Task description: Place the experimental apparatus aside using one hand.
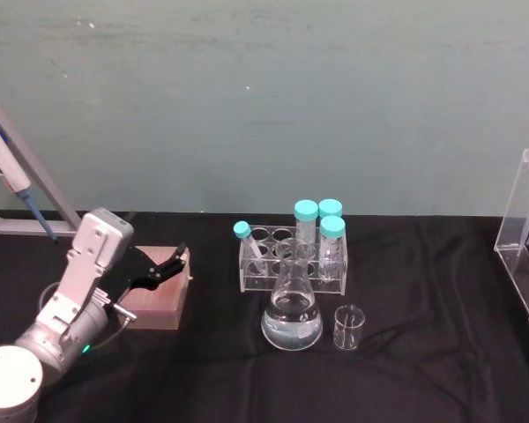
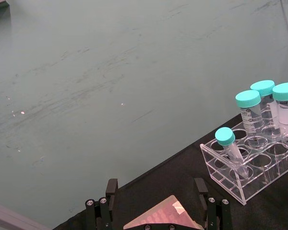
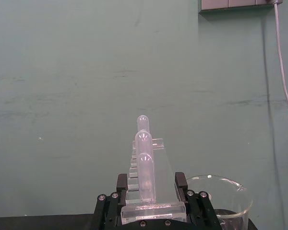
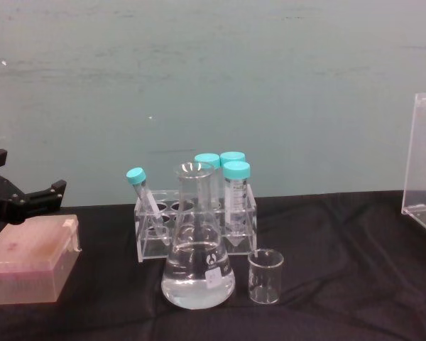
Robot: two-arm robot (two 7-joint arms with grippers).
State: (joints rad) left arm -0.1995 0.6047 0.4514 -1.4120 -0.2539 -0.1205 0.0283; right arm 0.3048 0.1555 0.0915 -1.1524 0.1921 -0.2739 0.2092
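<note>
The conical glass flask holds clear liquid and stands at the table's middle, with the small glass beaker just to its right. From the chest view the flask and beaker stand side by side. The tall acrylic stand is at the far right edge. In the right wrist view my right gripper is shut on this stand, whose plastic pipettes rise between the jaws. My left gripper is open, hanging over a pink box at the left.
A clear rack of teal-capped tubes stands right behind the flask. The pink box lies at the left, under the left gripper. A pipette on a grey stand is at the far left. A larger glass beaker stands beside the acrylic stand.
</note>
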